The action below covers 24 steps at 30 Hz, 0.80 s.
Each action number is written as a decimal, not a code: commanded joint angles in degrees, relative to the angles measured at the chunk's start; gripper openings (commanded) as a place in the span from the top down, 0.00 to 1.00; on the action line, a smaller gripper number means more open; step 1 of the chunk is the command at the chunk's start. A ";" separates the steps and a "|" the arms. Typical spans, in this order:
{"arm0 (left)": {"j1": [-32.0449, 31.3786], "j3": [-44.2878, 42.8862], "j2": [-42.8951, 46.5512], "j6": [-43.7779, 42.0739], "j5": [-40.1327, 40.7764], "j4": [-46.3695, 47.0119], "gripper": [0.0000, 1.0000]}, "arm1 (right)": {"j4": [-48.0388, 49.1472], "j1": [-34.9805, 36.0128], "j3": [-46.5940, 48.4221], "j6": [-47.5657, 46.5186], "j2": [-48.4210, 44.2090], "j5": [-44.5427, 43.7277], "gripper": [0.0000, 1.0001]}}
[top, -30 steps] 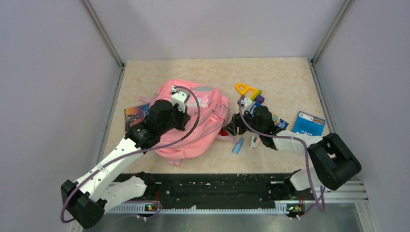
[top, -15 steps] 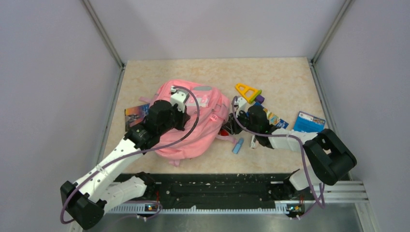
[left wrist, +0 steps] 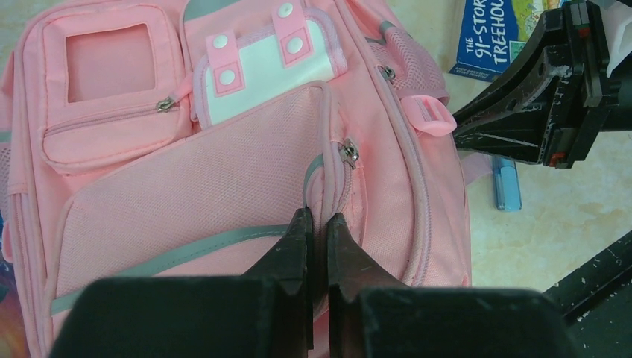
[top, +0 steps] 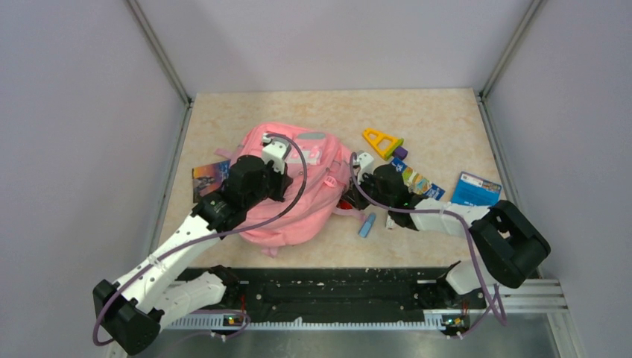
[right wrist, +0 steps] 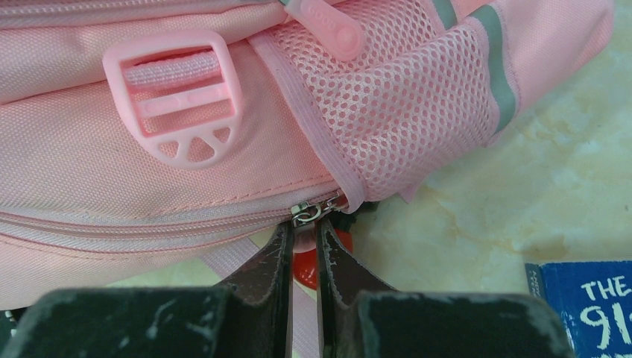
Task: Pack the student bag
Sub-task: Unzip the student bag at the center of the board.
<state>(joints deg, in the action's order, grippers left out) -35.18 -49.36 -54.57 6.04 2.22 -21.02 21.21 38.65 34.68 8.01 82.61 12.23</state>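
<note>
Two grippers pinch the large pink fabric backpack [top: 313, 209], which lies left of centre on the beige table [top: 447, 119]: the left gripper [left wrist: 319, 224] is clamped on a front-pocket seam and the right gripper [right wrist: 302, 231] is narrowed to a slit around the silver zip pull [right wrist: 308, 212], with one yellow plastic triangle [top: 381, 140], one light-blue pen [top: 367, 224] and one blue book [top: 475, 189] nearby, and one colourful book [top: 211, 177] half hidden beside the bag.

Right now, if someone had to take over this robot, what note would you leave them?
Left fingers: shut, pinching the pink backpack's front pocket edge.
Right fingers: closed on the zipper pull low on the bag's side.
Bag lies flat; that zipper looks closed, nothing visibly packed.
To do: unzip, then load the blue book, yellow triangle, light-blue marker and the rest.
</note>
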 commanded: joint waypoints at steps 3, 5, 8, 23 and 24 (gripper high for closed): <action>0.75 -0.59 2.10 1.00 4.57 5.20 1.00 | -6.78 3.77 3.03 0.33 -2.39 -7.47 0.99; 0.74 -0.31 2.10 1.12 5.03 5.34 1.00 | -8.15 5.23 3.16 1.79 -2.69 -8.11 0.99; 0.75 0.00 1.82 1.34 5.34 5.63 1.00 | -11.23 8.10 3.74 4.43 -3.55 -9.79 0.99; 0.75 0.34 -0.13 2.42 6.11 5.84 1.00 | -14.18 12.20 5.44 19.10 -6.76 -5.62 0.96; 0.75 0.39 -0.25 2.60 6.19 5.89 1.00 | -13.92 12.81 5.65 19.54 -6.85 -5.56 0.97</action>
<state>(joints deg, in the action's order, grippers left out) -35.18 -48.95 -54.65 6.98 3.49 -20.93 7.94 48.42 37.43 22.68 77.23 2.15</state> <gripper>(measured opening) 0.046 0.089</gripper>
